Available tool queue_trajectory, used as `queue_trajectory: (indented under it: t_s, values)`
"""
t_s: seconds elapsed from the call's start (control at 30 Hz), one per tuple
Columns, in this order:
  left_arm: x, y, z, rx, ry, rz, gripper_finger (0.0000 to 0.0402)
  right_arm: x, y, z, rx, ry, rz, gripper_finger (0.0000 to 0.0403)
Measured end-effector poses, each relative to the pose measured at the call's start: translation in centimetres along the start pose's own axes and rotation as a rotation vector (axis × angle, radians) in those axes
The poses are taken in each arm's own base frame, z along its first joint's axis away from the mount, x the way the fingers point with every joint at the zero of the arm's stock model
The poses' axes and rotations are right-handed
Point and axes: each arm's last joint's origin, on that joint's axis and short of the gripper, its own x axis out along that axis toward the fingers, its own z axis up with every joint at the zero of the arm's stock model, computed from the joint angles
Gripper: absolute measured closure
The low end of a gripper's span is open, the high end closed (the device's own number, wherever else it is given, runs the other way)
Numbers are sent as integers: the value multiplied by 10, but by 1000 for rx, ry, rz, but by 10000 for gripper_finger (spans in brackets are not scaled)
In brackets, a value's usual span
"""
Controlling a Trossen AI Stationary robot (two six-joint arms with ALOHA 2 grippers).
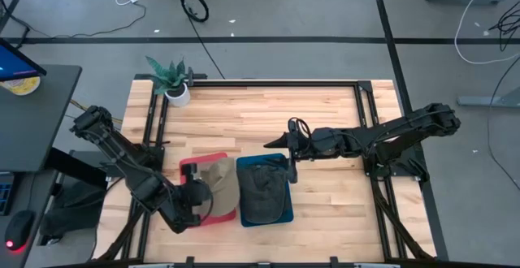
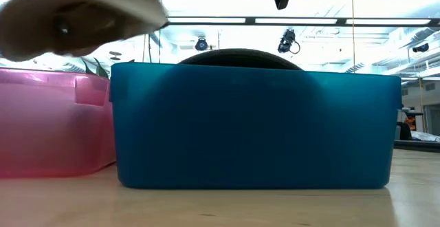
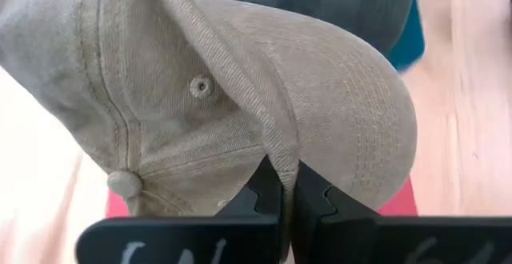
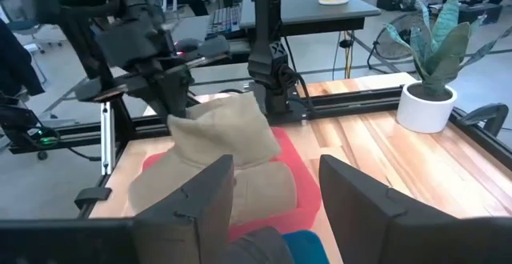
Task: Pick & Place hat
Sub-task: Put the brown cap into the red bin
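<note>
Two bins are sitting side by side on the wooden table (image 1: 325, 138), and you are working over them with both arms. Your left gripper (image 3: 286, 186) is pinching a fold of the tan hat (image 3: 240, 96) between its closed fingers, gripping it at the seam where crown meets brim (the wrist view is showing the fabric bunching up right at the fingertips). That hat is hanging above the pink bin (image 1: 195, 166), its crown spreading forward and away from the claw, and from overhead it is covering most of that bin's opening.

Your right gripper (image 1: 291, 164) is hovering over the far edge of the blue bin (image 1: 280, 215), fingers standing partly open and holding nothing. A dark hat (image 1: 262, 188) is lying inside that blue bin, just below and in front of the open claw, not touching it.

From table height you are seeing little: the blue bin's wall is hiding all but the dark hat's rounded top, and the tan hat is being cut off at the picture's upper corner. Whether the tan hat's lower edge is touching the pink bin's floor is hard to make out, since the hat itself is blocking it. A potted plant (image 1: 172, 81) is standing at the table's far corner.
</note>
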Motion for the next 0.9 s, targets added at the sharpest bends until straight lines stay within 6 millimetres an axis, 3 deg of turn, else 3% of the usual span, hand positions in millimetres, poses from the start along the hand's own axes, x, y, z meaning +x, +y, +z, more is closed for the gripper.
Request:
queue_trajectory:
  t_s: [0.37, 0.63, 0.9]
  values:
    - [2, 1, -9, -127, 149, -22, 399, 0, 0, 0, 26, 0, 1, 214]
    - [20, -10, -14, -45, 275, -51, 399, 0, 0, 0, 25, 4, 1, 214]
    - [28, -2, -7, -72, 278, -33, 399, 0, 0, -1, 25, 6, 1, 214]
